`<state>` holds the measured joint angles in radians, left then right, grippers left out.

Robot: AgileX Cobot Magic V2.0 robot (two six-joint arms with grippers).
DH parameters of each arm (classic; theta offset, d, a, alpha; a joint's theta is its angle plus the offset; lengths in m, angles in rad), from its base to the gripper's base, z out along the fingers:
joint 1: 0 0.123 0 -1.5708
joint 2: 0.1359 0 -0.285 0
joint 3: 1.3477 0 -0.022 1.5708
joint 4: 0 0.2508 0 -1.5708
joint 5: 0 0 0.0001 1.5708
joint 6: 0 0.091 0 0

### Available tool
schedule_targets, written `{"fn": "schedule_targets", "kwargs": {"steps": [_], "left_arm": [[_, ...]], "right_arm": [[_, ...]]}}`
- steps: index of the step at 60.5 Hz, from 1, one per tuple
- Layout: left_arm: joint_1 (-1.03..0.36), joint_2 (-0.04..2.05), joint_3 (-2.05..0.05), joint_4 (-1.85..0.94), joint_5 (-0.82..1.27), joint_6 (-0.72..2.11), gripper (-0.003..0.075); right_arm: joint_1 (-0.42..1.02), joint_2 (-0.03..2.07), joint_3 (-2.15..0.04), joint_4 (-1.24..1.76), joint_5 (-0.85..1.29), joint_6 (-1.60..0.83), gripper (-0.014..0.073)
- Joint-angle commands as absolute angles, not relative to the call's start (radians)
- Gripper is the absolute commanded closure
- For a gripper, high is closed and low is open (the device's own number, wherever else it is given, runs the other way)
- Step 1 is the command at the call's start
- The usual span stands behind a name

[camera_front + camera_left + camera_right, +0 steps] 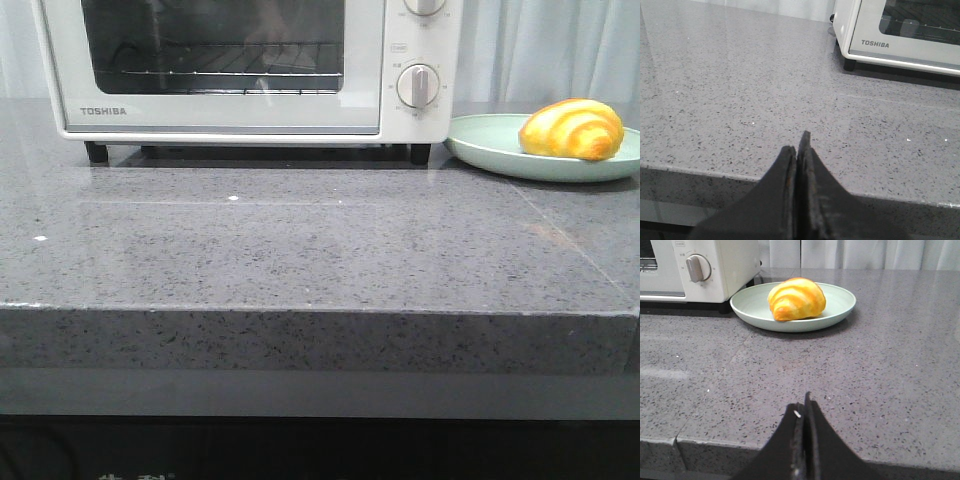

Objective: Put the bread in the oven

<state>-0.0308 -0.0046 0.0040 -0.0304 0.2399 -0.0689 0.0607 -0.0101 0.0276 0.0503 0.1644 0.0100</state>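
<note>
The bread [572,129], a glossy golden-yellow croissant-shaped roll with orange-brown stripes, lies on a pale green plate [480,140] at the back right; both also show in the right wrist view, the bread [796,299] on the plate [840,302]. The white Toshiba oven [250,115] stands at the back with its glass door closed; its corner shows in the left wrist view [900,45]. My left gripper [797,145] is shut and empty over the counter's front edge. My right gripper [803,404] is shut and empty, well short of the plate. Neither gripper shows in the front view.
The grey speckled counter [300,240] runs from the oven to a front edge [300,310]. The oven's dial [418,85] faces forward next to the plate. White curtains [540,50] hang behind.
</note>
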Motion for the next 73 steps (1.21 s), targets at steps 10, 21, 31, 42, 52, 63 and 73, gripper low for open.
{"fn": "schedule_targets", "kwargs": {"steps": [10,21,31,42,52,63,73], "left_arm": [[-0.031,-0.022,0.011,-0.032,0.156,-0.075,0.0741],[-0.031,-0.022,0.011,-0.032,0.156,-0.075,0.0741],[-0.031,-0.022,0.011,-0.032,0.156,-0.075,0.0741],[-0.031,-0.022,0.011,-0.032,0.156,-0.075,0.0741],[-0.031,-0.022,0.011,-0.032,0.156,-0.075,0.0741],[-0.031,-0.022,0.011,-0.009,0.128,-0.070,0.0741],[-0.031,-0.022,0.011,-0.009,0.105,-0.070,0.0741]], "right_arm": [[0.061,-0.032,0.021,0.052,0.077,0.000,0.0654],[0.061,-0.032,0.021,0.052,0.077,0.000,0.0654],[0.061,-0.032,0.021,0.052,0.077,0.000,0.0654],[0.061,-0.032,0.021,0.052,0.077,0.000,0.0654],[0.061,-0.032,0.021,0.052,0.077,0.000,0.0654],[0.061,-0.032,0.021,0.052,0.077,0.000,0.0654],[0.061,-0.032,0.021,0.052,0.073,0.000,0.0654]]}}
